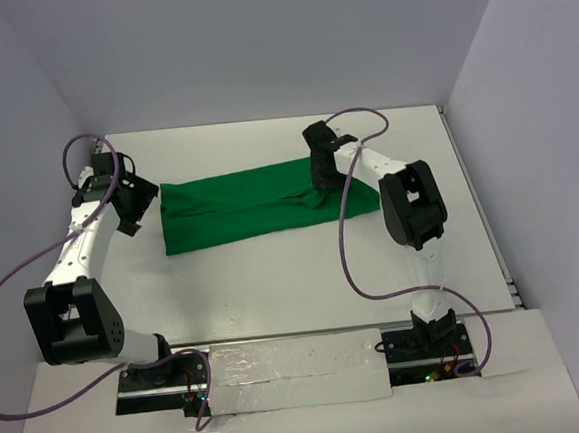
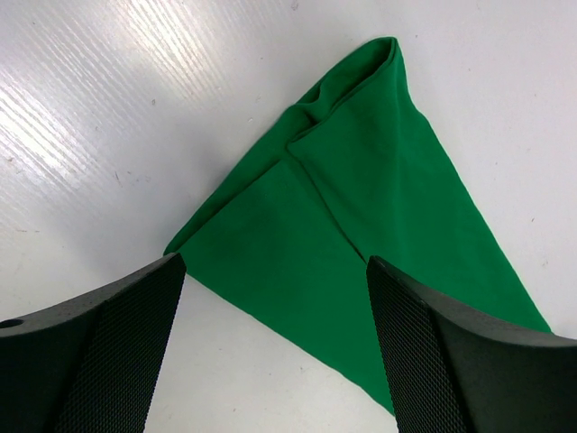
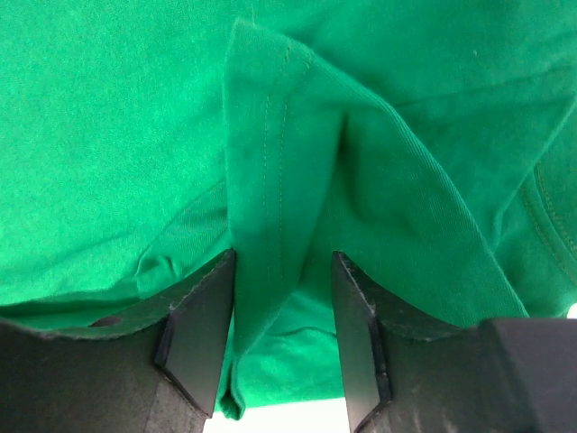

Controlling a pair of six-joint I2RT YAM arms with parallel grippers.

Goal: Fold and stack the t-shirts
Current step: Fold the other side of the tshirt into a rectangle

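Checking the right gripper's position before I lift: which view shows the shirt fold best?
Right wrist: the t-shirt fold lies between the right gripper's open fingers. Top external hides it behind that gripper; left wrist shows only the shirt's other end.

One green t-shirt [image 1: 248,205], one table [image 1: 275,283], one left hand [image 1: 145,205], one right hand [image 1: 321,190].

table [image 1: 275,288]: white and glossy; you had walls on three sides of it.
t-shirt [image 1: 239,208]: green, lay flat on your table as a long folded band, left to right across the middle; right end was bunched up.
near edge: your two arm bases [image 1: 161,372] sat there, pale strip [image 1: 292,372] between them.
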